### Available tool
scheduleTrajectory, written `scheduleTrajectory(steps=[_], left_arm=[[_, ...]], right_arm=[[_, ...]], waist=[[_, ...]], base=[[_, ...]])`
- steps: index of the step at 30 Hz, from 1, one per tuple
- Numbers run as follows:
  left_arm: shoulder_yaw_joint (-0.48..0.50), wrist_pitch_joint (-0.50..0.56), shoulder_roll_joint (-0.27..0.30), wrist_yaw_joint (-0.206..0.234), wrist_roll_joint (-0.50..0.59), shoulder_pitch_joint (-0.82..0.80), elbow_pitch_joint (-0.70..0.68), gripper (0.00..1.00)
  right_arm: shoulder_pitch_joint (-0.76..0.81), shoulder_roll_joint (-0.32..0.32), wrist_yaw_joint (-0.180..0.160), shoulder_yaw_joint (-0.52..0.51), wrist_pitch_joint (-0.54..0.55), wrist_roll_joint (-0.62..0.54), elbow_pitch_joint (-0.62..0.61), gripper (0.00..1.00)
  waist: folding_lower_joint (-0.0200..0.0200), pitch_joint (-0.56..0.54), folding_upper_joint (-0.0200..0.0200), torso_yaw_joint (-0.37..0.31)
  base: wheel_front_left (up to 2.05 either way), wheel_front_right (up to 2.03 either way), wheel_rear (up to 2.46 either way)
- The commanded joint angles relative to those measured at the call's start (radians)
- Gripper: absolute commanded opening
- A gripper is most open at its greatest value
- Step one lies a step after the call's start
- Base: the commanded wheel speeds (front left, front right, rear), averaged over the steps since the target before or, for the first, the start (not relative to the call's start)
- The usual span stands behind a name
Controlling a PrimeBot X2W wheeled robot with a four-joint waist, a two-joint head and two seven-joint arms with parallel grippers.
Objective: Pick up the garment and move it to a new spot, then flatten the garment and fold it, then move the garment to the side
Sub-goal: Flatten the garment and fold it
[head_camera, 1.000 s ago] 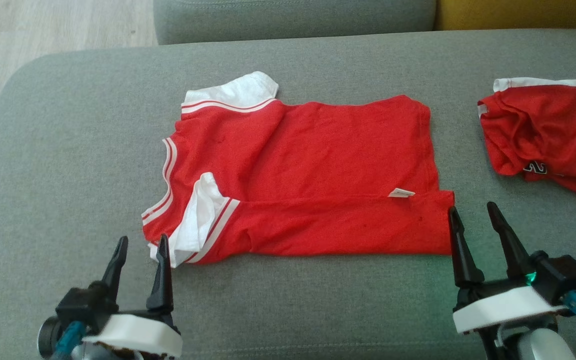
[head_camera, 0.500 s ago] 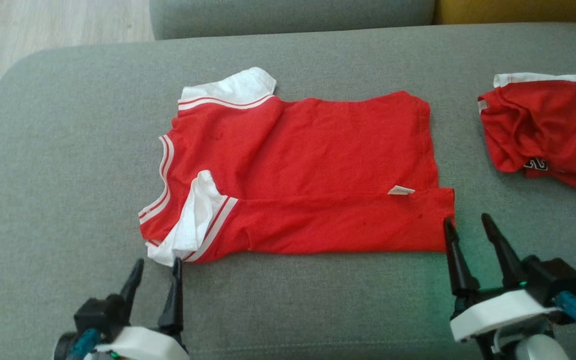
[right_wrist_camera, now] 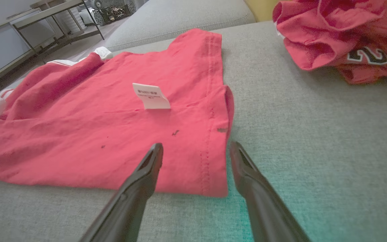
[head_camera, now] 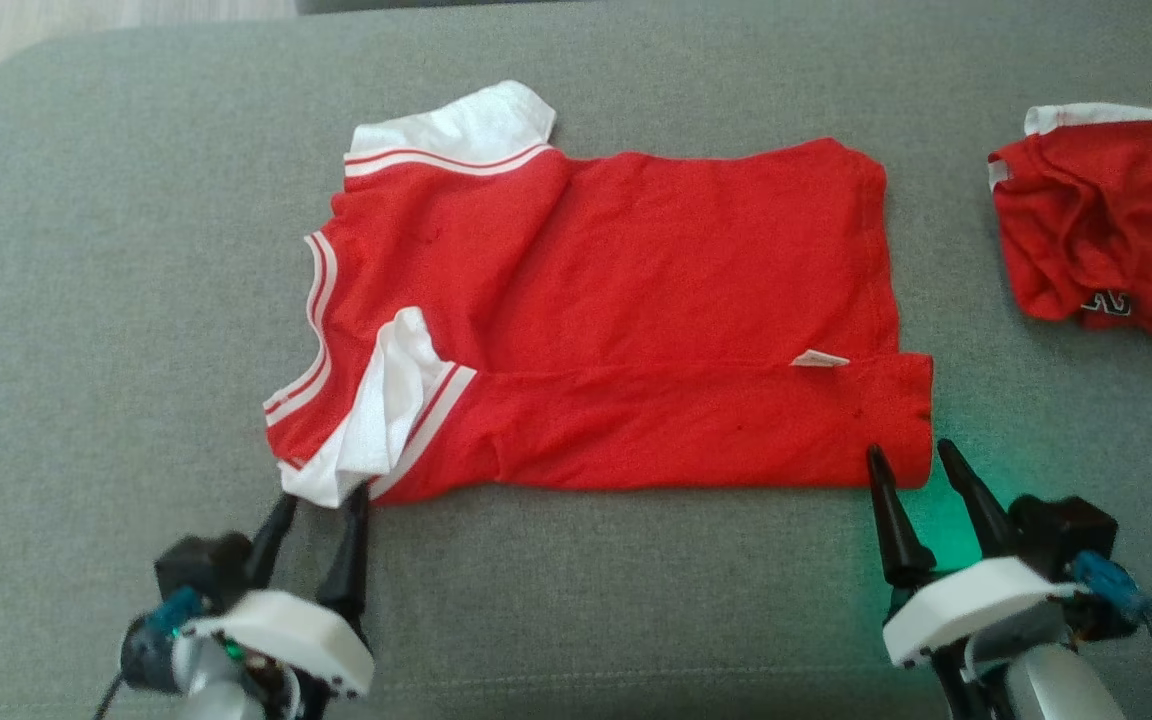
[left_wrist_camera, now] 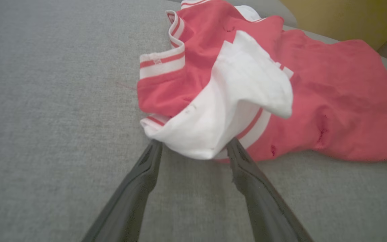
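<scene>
Head view, lower left: left gripper (head_camera: 326, 495) is spread wide and holds nothing. Its fingertips sit at the bottom edge of the white sleeve (head_camera: 381, 420) of the garment (head_camera: 636, 300). In the left wrist view the sleeve's fold hangs between the two fingers; contact cannot be told.

Centre of frame: the garment lies flat on the grey cushion (head_camera: 86, 300), red, collar end at left, hem at right, white label (head_camera: 820, 358) near its lower right.

Lower right: right gripper (head_camera: 908, 448) is spread wide and empty, tips at the garment's lower right corner. Right wrist view: one finger is over the red hem, the other over bare cushion just beside it.

Right edge: second red garment (head_camera: 1106, 230), crumpled, well apart.
</scene>
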Motion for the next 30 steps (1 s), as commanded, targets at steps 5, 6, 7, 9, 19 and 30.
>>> scheduleTrajectory(steps=[5, 6, 7, 9, 19, 30], left_arm=[[0.057, -0.016, 0.005, -0.023, -0.033, -0.087, 0.033, 1.0], [0.063, -0.013, 0.002, -0.029, -0.05, -0.096, 0.046, 1.0], [0.065, -0.008, 0.005, -0.033, -0.057, -0.104, 0.059, 1.0], [0.066, 0.005, 0.007, -0.039, -0.07, -0.12, 0.082, 1.0], [0.045, 0.043, 0.016, -0.065, -0.107, -0.149, 0.138, 0.0], [0.062, 0.013, 0.026, -0.056, -0.126, -0.096, 0.026, 0.0]], right_arm=[[-0.081, 0.003, -0.001, 0.02, -0.018, 0.01, 0.053, 1.0], [-0.091, 0.004, -0.001, 0.02, -0.021, 0.011, 0.068, 1.0], [-0.101, 0.005, -0.001, 0.022, -0.02, 0.012, 0.085, 1.0], [-0.119, 0.007, -0.001, 0.026, -0.022, 0.017, 0.115, 1.0], [-0.174, 0.014, -0.001, 0.064, 0.017, 0.069, 0.229, 0.0], [-0.119, -0.021, -0.001, 0.042, 0.037, 0.113, 0.132, 0.0]], waist=[[0.0, 0.028, 0.0, -0.005], [0.0, 0.032, 0.0, -0.006], [0.0, 0.036, 0.0, -0.006], [0.0, 0.042, 0.0, -0.006], [0.0, 0.055, 0.0, 0.001], [0.0, 0.032, 0.0, 0.015]], base=[[0.0, 0.0, 0.0], [0.0, 0.0, 0.0], [0.0, 0.0, 0.0], [0.0, 0.0, 0.0], [0.0, 0.0, 0.0], [0.0, 0.0, 0.0]])
